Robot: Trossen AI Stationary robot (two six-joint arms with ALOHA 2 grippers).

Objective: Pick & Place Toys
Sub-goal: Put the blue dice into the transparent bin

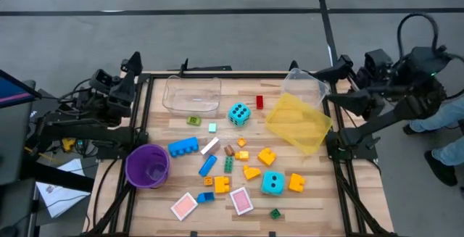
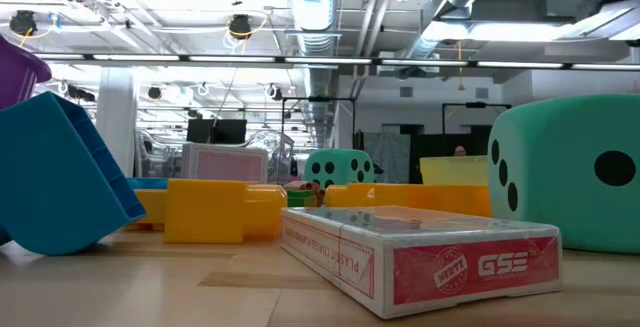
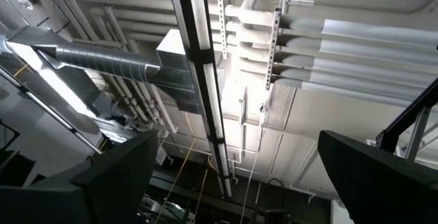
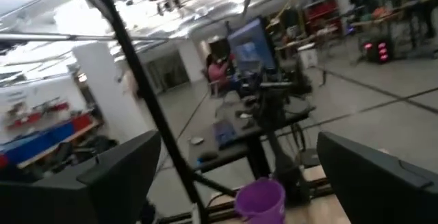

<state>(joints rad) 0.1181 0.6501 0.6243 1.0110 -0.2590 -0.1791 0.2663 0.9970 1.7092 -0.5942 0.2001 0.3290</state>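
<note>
Both grippers have their fingers spread and hold nothing: left gripper (image 3: 233,183) off the table's edge at 9 o'clock, pointing up to the ceiling, right gripper (image 4: 236,176) off the corner at 2 o'clock. On the table (image 1: 341,208) the bricks (image 1: 183,146) lie scattered around the centre. One die (image 1: 238,114) sits at 12 o'clock from centre, the other die (image 1: 272,183) at 5 o'clock. Two pink cards (image 1: 184,206) lie at 6 o'clock, near the edge. A purple cup (image 1: 148,166) stands at 8 o'clock; the yellow bin (image 1: 297,123) leans tilted at 2 o'clock.
</note>
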